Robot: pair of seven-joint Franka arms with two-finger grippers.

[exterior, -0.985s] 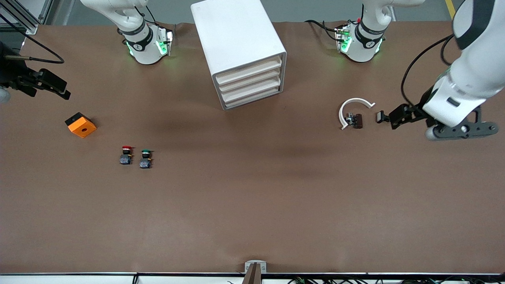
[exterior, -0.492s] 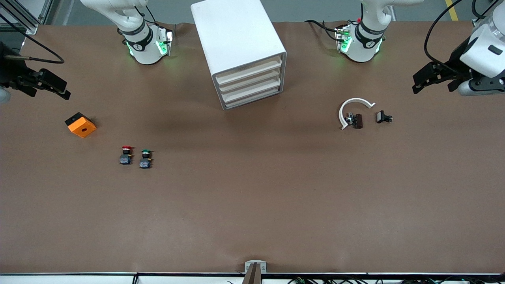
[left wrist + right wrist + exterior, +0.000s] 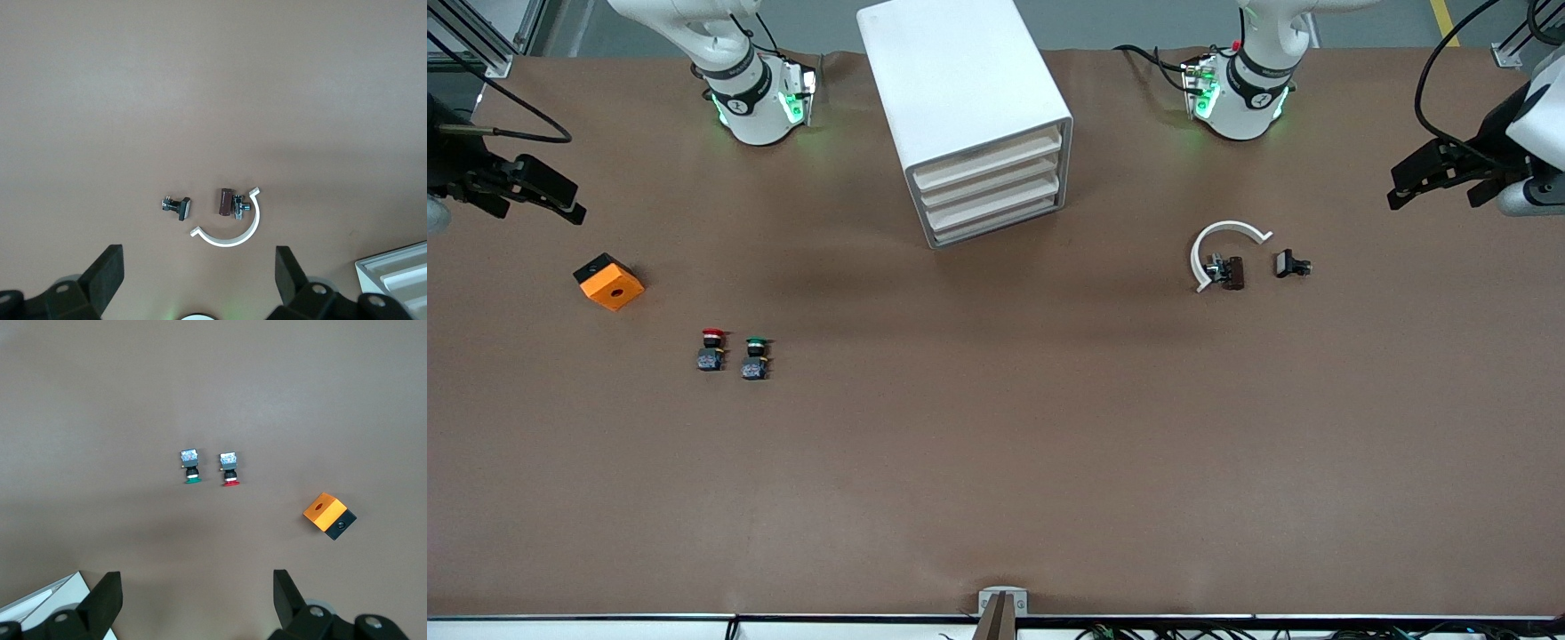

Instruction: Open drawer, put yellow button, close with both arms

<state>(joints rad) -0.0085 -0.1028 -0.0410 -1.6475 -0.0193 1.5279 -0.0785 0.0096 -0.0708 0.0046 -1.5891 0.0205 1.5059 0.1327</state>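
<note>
The white cabinet [image 3: 969, 107] stands between the arm bases, and its top drawer [image 3: 987, 158] sits flush like the two below it. No yellow button shows in any view. My left gripper [image 3: 1405, 182] is open and empty, up in the air at the left arm's end of the table; in its wrist view [image 3: 199, 263] the jaws stand wide apart. My right gripper [image 3: 576, 203] is open and empty at the right arm's end, above the orange box; its wrist view [image 3: 197, 587] shows the same.
A red-capped button [image 3: 711, 349] and a green-capped button [image 3: 755, 357] stand side by side. An orange box with a hole [image 3: 609, 282] lies nearby. A white curved piece [image 3: 1223, 233], a brown part [image 3: 1232, 272] and a small black part [image 3: 1291, 265] lie toward the left arm's end.
My left gripper has drawn back from the small black part, which stays on the table, and has risen toward the left arm's end. The right arm has not moved.
</note>
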